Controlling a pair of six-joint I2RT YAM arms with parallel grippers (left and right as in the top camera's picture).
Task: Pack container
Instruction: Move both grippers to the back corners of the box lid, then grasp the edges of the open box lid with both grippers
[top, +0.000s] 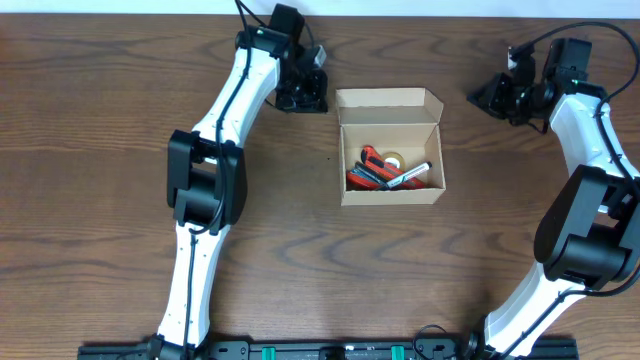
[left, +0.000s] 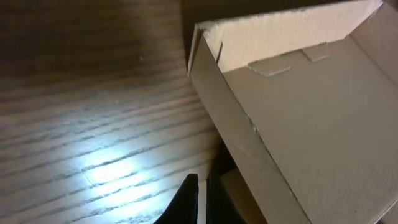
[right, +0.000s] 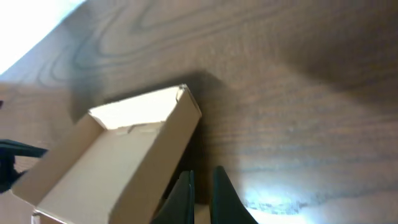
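Left tool (top: 300, 92): mine, clenched. Its two dark fingers (left: 185, 202) are drawn almost together and nothing sits between them. It hangs low near the counter's far edge, left of the middle.
Right tool (top: 497, 97): also clenched and empty, with its dark fingers (right: 181, 198) close side by side. It is near the far edge too, right of the middle.
Next to my left tool: the left far corner of the lid flap (top: 390, 103) is just beside it. I cannot tell whether they touch.
Next to my right tool: the flap's right corner is near but apart, with bare wood between us.
Container (top: 392, 195): a plain tan cardboard box, upright on the counter. It sits about midway between the left and right edges and nearer the far edge than the near one. My two tools are on either side of its open lid.
Lid flap: open, leaning back toward the far edge. My left wrist view shows its pale inner face with two small cut tabs.
Inside the container: red and black box cutters (top: 372, 175) lie in a loose heap on the box floor. A mostly white marker (top: 410, 176) lies slantwise on top. A small pale round item (top: 397, 158) is among them, and I cannot make out what it is.
Counter (top: 100, 200): dark brown wood grain, with a bright glare patch in each wrist view.
My arms: white links with black joints, reaching in from the near edge.
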